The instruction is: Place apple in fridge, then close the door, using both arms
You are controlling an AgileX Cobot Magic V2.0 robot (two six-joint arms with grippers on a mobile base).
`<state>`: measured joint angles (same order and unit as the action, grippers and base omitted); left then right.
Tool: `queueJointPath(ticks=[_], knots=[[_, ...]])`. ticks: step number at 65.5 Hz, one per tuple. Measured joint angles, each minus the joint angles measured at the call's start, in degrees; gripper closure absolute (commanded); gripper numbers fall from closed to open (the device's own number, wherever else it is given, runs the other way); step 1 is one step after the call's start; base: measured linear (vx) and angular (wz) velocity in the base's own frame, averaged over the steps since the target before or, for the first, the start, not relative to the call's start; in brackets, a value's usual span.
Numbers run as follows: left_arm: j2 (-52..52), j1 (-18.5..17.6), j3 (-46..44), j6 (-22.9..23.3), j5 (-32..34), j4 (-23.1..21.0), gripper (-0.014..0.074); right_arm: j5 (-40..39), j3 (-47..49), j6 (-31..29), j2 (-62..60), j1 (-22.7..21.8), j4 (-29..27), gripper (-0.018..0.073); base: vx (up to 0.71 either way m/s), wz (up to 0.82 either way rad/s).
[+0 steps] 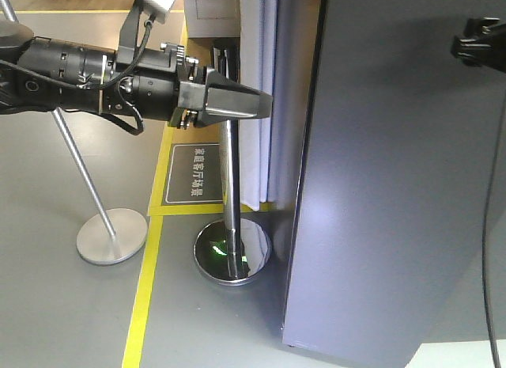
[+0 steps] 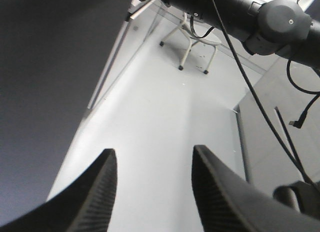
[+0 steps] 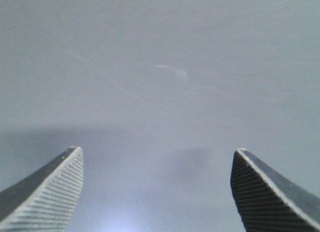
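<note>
The apple is out of view. The fridge's door [image 1: 379, 186] is a tall plain grey face filling the right half of the front view. My left gripper [image 1: 265, 107] reaches in from the left at upper height and stops short of the door's left edge. In the left wrist view the left gripper [image 2: 152, 159] is open, with only a pale grey surface between its ribbed fingers [image 2: 102, 182]. The right gripper [image 1: 478, 39] shows as a black part at the top right, in front of the door. Up close, the right gripper [image 3: 157, 157] is open and empty, facing the grey door [image 3: 160, 67].
Two metal stanchion posts stand on round bases [image 1: 111, 235] [image 1: 232, 253] on the grey floor left of the fridge. Yellow tape [image 1: 146, 289] and a dark floor sign [image 1: 196, 174] mark the floor. A black cable [image 1: 494, 225] hangs at the right edge.
</note>
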<state>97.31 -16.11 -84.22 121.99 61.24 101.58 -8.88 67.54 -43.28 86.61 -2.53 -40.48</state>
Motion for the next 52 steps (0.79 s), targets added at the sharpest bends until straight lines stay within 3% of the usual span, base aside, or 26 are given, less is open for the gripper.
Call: queueJointPath(ticks=[11, 24, 52], knots=[[0.0, 0.3, 0.0, 0.0, -3.6, 0.0, 0.0263, 0.7, 4.9, 0.0, 4.2, 0.0, -0.9, -0.0017, 0.00, 0.00], [0.0, 3.0, 0.0, 0.0, -5.2, 0.0, 0.0263, 1.4, 11.9, -0.1, 10.2, -0.4, -1.3, -0.0017, 0.00, 0.00], [0.0, 10.3, 0.0, 0.0, -5.7, 0.0, 0.0263, 16.6, 22.5, -1.5, 16.6, -3.6, 0.2, -0.0015, 0.00, 0.00]])
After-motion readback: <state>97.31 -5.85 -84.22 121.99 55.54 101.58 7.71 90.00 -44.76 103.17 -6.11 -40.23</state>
